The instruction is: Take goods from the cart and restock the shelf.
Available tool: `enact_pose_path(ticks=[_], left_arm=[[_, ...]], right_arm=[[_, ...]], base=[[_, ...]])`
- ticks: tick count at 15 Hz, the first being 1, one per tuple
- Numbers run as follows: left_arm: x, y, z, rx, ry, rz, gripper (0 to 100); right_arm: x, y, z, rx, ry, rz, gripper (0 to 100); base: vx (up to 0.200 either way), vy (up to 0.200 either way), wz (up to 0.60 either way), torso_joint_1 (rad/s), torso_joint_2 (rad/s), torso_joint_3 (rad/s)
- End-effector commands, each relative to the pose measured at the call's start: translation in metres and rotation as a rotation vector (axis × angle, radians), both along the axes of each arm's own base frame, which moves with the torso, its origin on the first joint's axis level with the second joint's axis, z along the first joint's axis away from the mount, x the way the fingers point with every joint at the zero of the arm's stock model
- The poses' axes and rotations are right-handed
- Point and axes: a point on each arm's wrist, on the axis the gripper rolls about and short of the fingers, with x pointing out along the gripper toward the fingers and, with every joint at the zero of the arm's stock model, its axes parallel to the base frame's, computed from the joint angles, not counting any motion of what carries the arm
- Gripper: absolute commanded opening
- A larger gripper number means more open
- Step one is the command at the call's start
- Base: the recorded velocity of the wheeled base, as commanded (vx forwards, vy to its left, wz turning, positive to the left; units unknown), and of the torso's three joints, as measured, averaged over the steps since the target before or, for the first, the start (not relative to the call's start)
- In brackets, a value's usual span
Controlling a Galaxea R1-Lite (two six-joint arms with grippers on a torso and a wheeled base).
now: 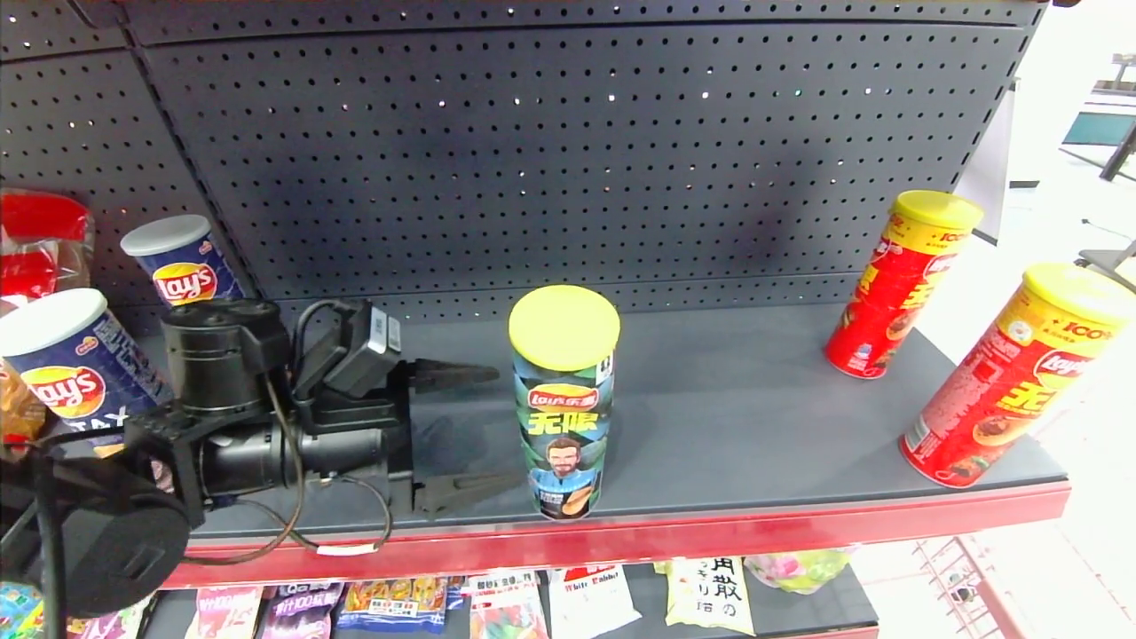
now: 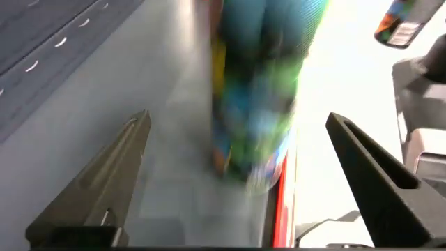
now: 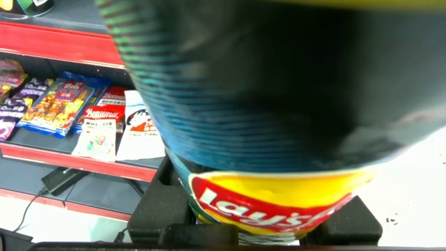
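Standing on grey shelf (image 1: 728,408), pegboard (image 1: 532,160) behind: green chip can (image 1: 564,404).

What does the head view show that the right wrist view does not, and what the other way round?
Only the head view: the open left hand, two blue cans with white lids and the pegboard wall. Only the right wrist view: a chip can close up, held in the right hand. Both: the red shelf edge and the snack packets on the lower shelf.
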Motion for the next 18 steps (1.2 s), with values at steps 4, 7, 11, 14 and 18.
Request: enact_pose_path(ticks=[4, 7, 11, 14, 18], left_arm=[[-0.047, 0.045, 0.009, -0.030, 0.004, 0.131, 100], [-0.095, 0.057, 0.017, -0.080, 0.020, 0.204, 100], [-0.152, 0.078, 0.019, -0.126, -0.055, 0.628, 100], [-0.190, 0.089, 0.024, -0.127, -0.023, 0.706, 100], [-0.248, 0.104, 0.019, -0.057, 0.059, 0.803, 100]], right_arm=[[0.000, 0.000, 0.000, -0.002, 0.002, 0.002, 0], [0.000, 0.000, 0.000, -0.002, 0.002, 0.002, 0], [-0.001, 0.000, 0.003, -0.012, -0.008, -0.005, 0], [0.004, 0.000, 0.043, -0.012, -0.020, -0.022, 0], [0.029, 0.003, 0.088, -0.041, 0.029, 0.021, 0]], base=[[0.000, 0.000, 0.00, 0.000, 0.00, 0.000], [0.000, 0.000, 0.00, 0.000, 0.00, 0.000], [0.000, 0.000, 0.00, 0.000, 0.00, 0.000], [0.000, 0.000, 0.00, 0.000, 0.00, 0.000], [0.000, 0.000, 0.00, 0.000, 0.00, 0.000]])
